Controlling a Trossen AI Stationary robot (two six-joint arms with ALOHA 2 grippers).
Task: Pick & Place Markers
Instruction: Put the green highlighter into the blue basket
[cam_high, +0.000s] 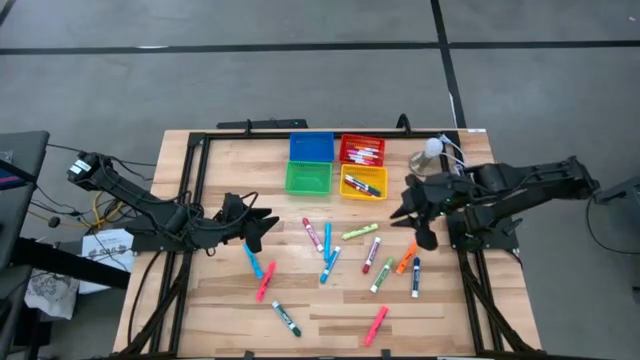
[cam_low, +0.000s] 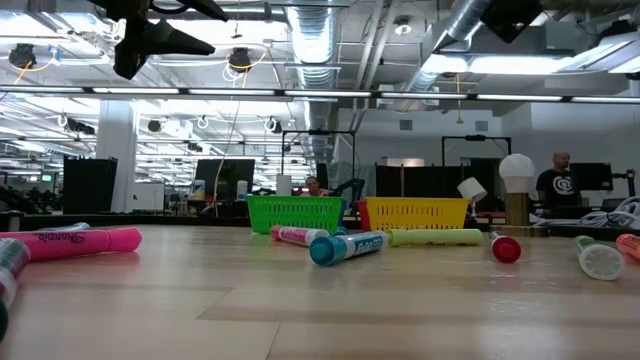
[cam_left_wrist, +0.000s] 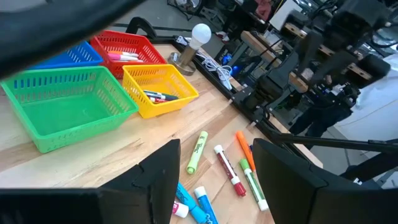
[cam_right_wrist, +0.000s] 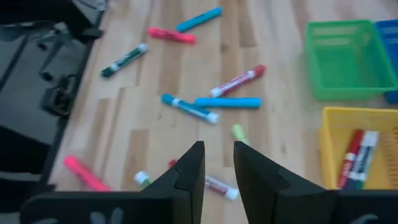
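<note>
High view: worktop (cam_high: 220, 310) w/ markers (cam_high: 327, 262) scattered mid-front. Left gripper (cam_high: 262, 226) jaws open, empty; right gripper (cam_high: 418, 222) jaws nearly closed, empty. Markers prob. light, stiff, slick; grip mid-barrel, across.

Four bins sit in a square at the table's (cam_high: 220, 310) far edge: blue bin (cam_high: 311, 147), red bin (cam_high: 362, 150), green bin (cam_high: 308, 178), yellow bin (cam_high: 363, 183). A bulb (cam_high: 432, 149) stands beside them.
</note>
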